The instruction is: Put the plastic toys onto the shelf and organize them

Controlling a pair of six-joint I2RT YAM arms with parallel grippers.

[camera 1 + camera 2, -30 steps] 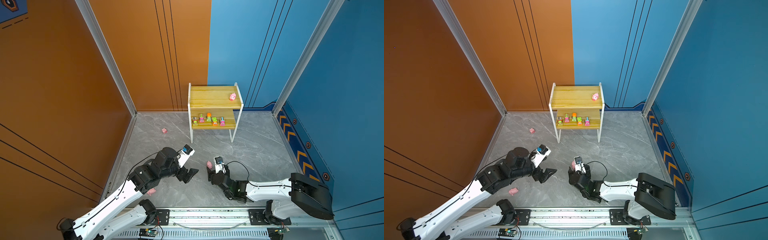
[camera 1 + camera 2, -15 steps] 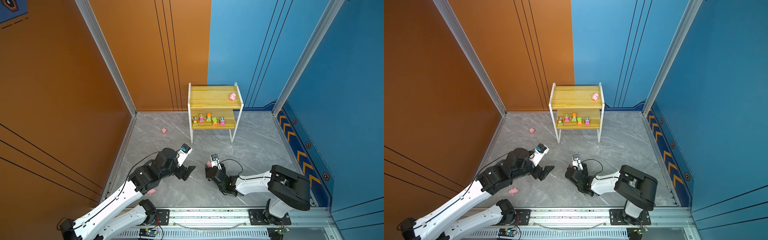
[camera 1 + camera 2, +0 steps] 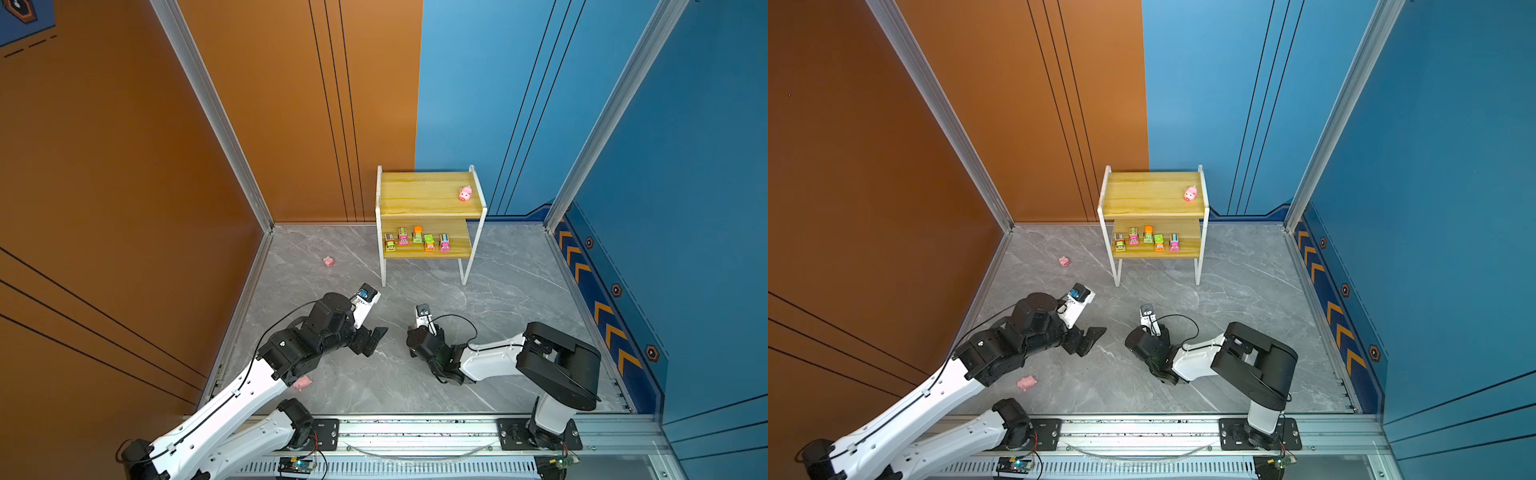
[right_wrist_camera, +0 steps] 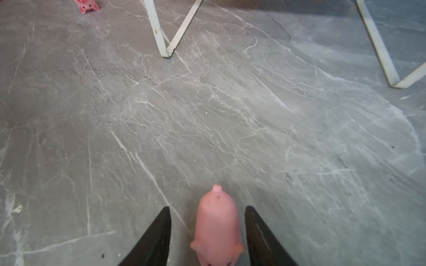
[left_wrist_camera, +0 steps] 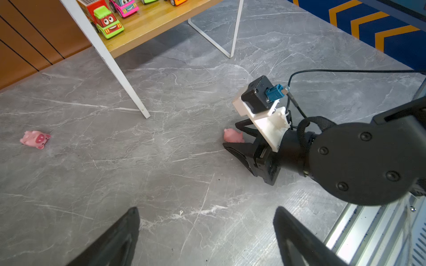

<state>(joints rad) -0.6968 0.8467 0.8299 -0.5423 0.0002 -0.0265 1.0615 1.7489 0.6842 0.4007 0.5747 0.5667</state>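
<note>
Down low, right fingers (image 4: pixel 207 235) astride a pink pig (image 4: pixel 217 230), gaps both sides; left fingers (image 5: pixel 207 237) spread wide, empty.

Five trucks (image 3: pixel 417 240) on shelf (image 3: pixel 428 208) lower board, one pig (image 3: pixel 465 193) above; three pigs (image 5: pixel 233 135) on floor.

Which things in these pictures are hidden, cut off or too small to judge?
- Pig between the right gripper fingers: its head is cut off by the right wrist view's edge; contact is unclear.
- Same pig: hidden in both top views by the right arm.
- Pig near the left arm: partly covered by it in a top view.
- Trucks on the shelf: faces too small in top views.
</note>
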